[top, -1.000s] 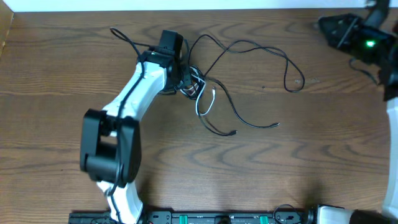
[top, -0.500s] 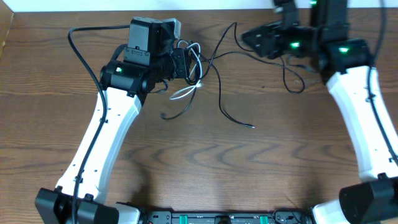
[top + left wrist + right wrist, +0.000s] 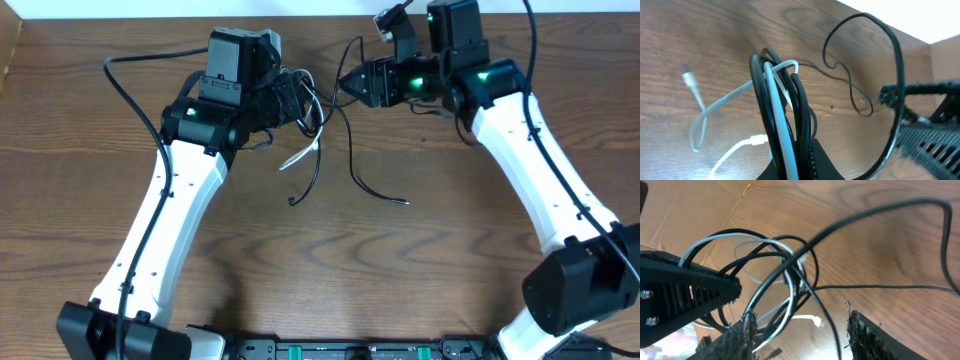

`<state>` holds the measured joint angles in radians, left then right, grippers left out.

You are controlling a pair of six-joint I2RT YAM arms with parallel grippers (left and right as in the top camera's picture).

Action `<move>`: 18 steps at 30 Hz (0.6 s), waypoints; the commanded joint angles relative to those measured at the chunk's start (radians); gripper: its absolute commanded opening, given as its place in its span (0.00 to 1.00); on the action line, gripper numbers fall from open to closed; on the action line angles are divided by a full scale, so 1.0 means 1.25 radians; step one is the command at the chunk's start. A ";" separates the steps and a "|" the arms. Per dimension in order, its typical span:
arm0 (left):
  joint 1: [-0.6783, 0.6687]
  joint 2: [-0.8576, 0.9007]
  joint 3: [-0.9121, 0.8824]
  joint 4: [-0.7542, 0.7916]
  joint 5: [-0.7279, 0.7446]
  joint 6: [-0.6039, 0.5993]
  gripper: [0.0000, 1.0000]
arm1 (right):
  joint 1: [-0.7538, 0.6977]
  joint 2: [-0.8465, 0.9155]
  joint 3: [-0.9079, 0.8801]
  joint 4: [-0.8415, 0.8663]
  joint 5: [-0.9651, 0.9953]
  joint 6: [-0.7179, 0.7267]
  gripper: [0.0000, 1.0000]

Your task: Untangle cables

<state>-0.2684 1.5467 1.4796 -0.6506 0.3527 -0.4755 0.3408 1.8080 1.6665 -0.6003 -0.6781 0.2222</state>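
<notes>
the left gripper (image 3: 292, 100) is clamped on a knotted bundle of thin glossy black cords (image 3: 800, 107) and a soft white cord (image 3: 776, 100), loose ends trailing out past it. the right gripper (image 3: 800, 330) stands parted, a black strand (image 3: 875, 216) looping just ahead of its ribbed fingers (image 3: 867, 335). looks like mid-separation to me; next it needs to pinch one strand and draw it clear.

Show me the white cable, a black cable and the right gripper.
white cable (image 3: 781, 131), left wrist view, strand crossing bundle
black cable (image 3: 865, 218), right wrist view, near blurred strand
right gripper (image 3: 799, 314), right wrist view, between fingertips
</notes>
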 commanded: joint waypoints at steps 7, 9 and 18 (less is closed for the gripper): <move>0.003 -0.004 0.010 0.003 -0.026 -0.086 0.07 | 0.063 0.016 0.004 0.016 0.003 0.051 0.63; 0.003 -0.004 0.010 0.005 -0.027 -0.086 0.07 | 0.074 0.017 0.004 0.014 0.024 0.067 0.63; 0.003 -0.004 0.010 0.015 -0.029 -0.139 0.07 | 0.112 0.026 -0.020 0.012 0.153 0.147 0.41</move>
<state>-0.2684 1.5467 1.4796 -0.6460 0.3298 -0.6075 0.4610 1.8259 1.6627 -0.5911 -0.5880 0.3374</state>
